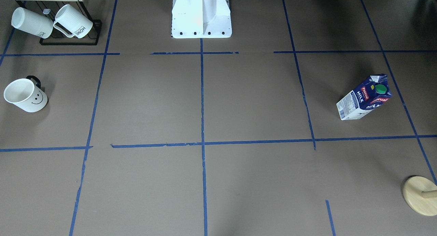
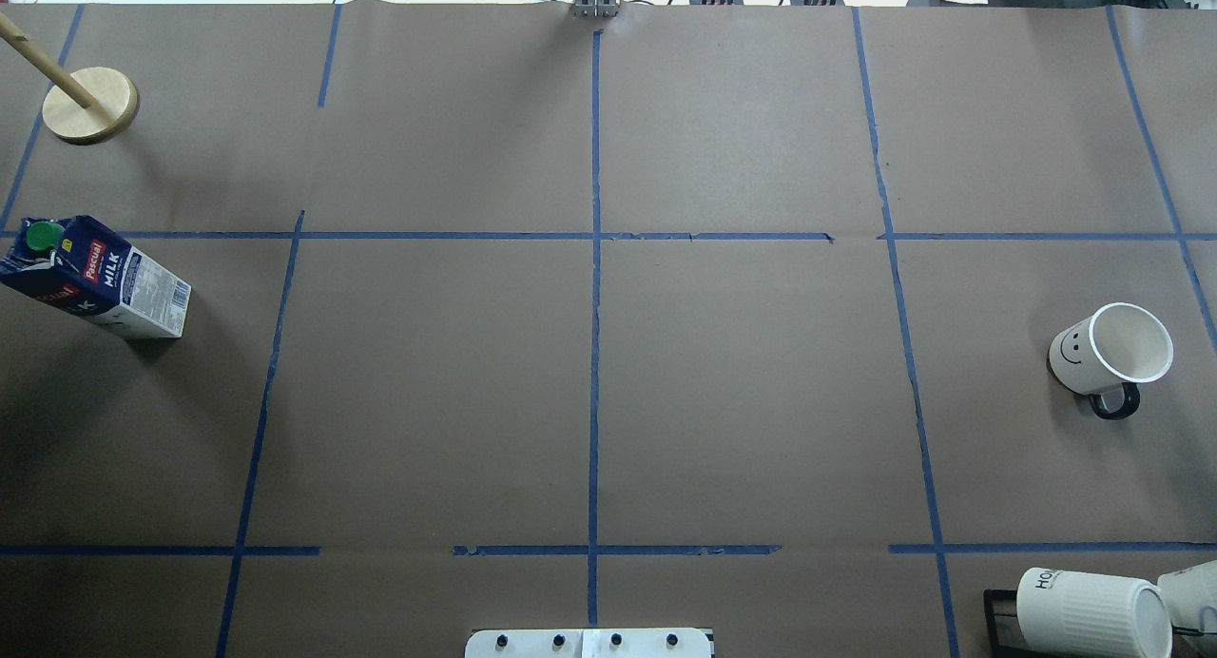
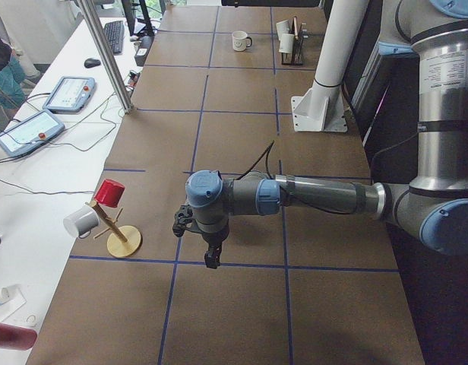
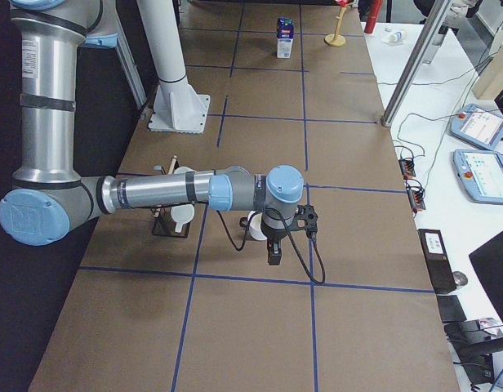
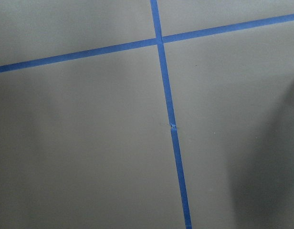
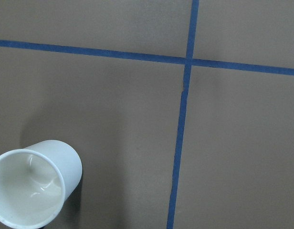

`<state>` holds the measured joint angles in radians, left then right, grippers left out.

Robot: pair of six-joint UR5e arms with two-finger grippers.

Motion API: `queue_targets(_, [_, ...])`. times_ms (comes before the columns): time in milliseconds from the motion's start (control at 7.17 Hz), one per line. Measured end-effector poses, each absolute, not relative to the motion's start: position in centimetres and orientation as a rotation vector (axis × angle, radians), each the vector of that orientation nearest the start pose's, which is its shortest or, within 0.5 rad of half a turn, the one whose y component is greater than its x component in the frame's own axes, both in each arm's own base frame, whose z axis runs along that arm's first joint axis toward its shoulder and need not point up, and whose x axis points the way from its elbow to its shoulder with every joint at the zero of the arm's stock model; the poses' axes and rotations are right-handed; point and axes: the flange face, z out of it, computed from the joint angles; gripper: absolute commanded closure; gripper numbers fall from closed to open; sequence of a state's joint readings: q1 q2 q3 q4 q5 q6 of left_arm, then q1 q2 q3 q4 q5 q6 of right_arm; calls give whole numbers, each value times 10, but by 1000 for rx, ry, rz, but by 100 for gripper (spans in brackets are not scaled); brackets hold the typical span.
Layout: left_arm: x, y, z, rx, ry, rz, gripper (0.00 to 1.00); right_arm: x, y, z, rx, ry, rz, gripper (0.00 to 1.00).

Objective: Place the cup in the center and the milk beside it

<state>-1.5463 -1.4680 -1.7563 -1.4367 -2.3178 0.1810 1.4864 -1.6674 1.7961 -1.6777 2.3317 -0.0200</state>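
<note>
The cup point(image 2: 1110, 355), a small smooth white mug with a black handle and a drawn smiley face, stands upright far out on the robot's right side of the brown paper-covered table point(image 2: 742, 401). Its handle points toward the robot and the face toward the middle. The milk carton point(image 2: 95, 278), dark blue and gable-topped with a round green cap and a red "Pascual" label, stands upright at the opposite end, on the robot's left. The two are well apart, with several squares of the blue tape grid point(image 2: 594, 354) between them.

From the side cameras I see the right gripper point(image 4: 273, 257) hanging fingers-down near the cup, whose open mouth sits low in that wrist's view. The left gripper point(image 3: 211, 258) also hangs fingers-down above the paper, and its wrist view shows only crossing tape. I cannot tell how wide either pair of fingers stands (only the side views catch them).

Closer in, two white ribbed mugs point(image 1: 73, 21) printed "HOME" hang on a black wire rack point(image 1: 70, 42) by the robot's right corner. A wooden peg stand with a round base point(image 2: 90, 106) is on the far left, and the white robot pedestal point(image 1: 201, 21) is at the near edge.
</note>
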Motion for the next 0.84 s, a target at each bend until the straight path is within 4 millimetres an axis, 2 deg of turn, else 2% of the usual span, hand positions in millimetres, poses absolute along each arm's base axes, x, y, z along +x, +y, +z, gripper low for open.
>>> queue_targets(419, [-54, -445, 631, 5, 749, 177, 0, 23, -455, 596, 19, -764, -123, 0])
queue_targets(837, [-53, -444, 632, 5, 750, 178, 0, -17, -460, 586, 78, -777, -135, 0])
